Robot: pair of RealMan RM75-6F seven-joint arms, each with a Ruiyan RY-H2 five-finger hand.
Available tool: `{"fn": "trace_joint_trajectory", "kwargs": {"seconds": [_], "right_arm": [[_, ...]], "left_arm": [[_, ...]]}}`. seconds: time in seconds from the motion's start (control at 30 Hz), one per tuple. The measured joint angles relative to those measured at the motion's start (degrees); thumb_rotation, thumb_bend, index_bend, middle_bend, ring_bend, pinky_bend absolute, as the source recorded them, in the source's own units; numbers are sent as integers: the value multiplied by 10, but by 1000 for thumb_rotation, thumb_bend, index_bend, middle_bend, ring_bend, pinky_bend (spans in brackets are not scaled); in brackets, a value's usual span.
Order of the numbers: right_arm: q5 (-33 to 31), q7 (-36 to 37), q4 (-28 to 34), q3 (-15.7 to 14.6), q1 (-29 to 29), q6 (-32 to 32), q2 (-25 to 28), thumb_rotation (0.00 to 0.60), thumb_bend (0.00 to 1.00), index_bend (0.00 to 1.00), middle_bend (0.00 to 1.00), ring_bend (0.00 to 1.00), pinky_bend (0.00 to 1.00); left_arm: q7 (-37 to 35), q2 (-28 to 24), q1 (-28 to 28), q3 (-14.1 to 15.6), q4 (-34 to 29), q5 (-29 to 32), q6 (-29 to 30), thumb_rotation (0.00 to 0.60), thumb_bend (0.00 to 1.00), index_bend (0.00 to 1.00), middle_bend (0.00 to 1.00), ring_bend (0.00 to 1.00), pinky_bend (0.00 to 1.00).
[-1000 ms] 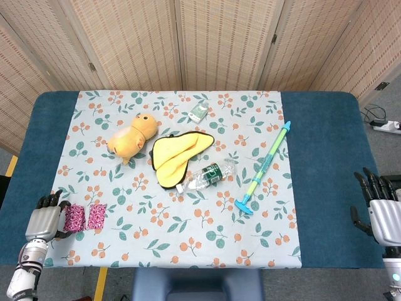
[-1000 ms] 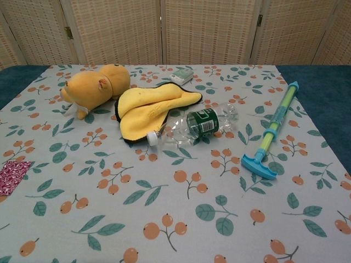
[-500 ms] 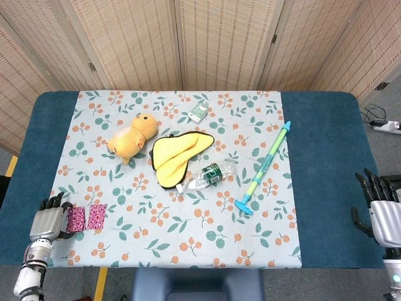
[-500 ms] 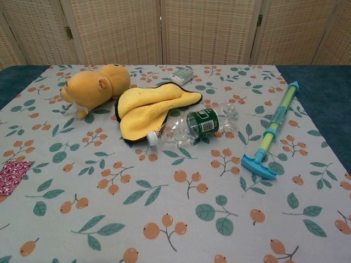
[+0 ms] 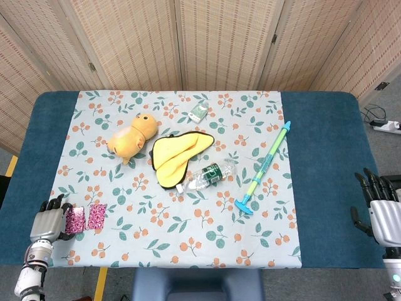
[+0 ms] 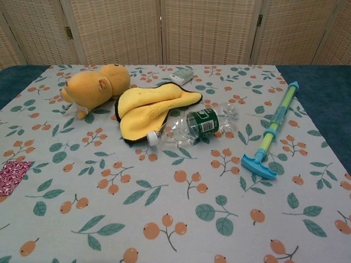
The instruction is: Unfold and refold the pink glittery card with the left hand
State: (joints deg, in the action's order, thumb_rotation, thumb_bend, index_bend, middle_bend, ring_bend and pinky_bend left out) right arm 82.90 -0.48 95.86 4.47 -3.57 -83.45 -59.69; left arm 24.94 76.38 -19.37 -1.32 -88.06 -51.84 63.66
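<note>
Pink glittery card [image 5: 86, 217] flat on the floral cloth [image 5: 188, 244], near-left corner, lying open as two panels side by side. Unfold half looks done; refold left. Left hand [image 5: 47, 223] just beside the card's outer panel, fingers curled toward its edge. Possibly touching, too small to confirm a grip, so hold state unclear. Right hand [image 5: 380, 213] well apart at the far right edge, fingers spread, holding nothing. Plush duck [image 5: 130, 137], yellow cloth [image 5: 175, 152], bottle [image 5: 207, 175] mid-table, untouched.

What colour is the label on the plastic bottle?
Dark green with white print, on the clear plastic bottle; the chest view shows it best.
</note>
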Motion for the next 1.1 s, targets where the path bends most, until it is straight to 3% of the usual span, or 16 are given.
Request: {"fn": "trace_joint_trajectory", "kwargs": {"seconds": [0.4,0.6,0.8,1.1], "right_arm": [[0,2,-2,0,2,-4,0,600,520,0,0,0,0],[1,3,-3,0,1,-3,0,600,520,0,0,0,0],[-1,8,-7,-1,5,-5,-1,600,520,0,0,0,0],[-4,10,-9,-2,7,-5,-2,600,520,0,0,0,0]], "left_arm": [[8,-9,-2,0,-22,7,-7,597,206,203,0,0,0],[9,-20,-6,4,-47,-35,-1,597,203,204,0,0,0],[30,-17,-36,5,-38,-51,-34,599,202,211,0,0,0],[68,-11,-65,12,-36,-28,-68,599,203,205,0,0,0]]}}
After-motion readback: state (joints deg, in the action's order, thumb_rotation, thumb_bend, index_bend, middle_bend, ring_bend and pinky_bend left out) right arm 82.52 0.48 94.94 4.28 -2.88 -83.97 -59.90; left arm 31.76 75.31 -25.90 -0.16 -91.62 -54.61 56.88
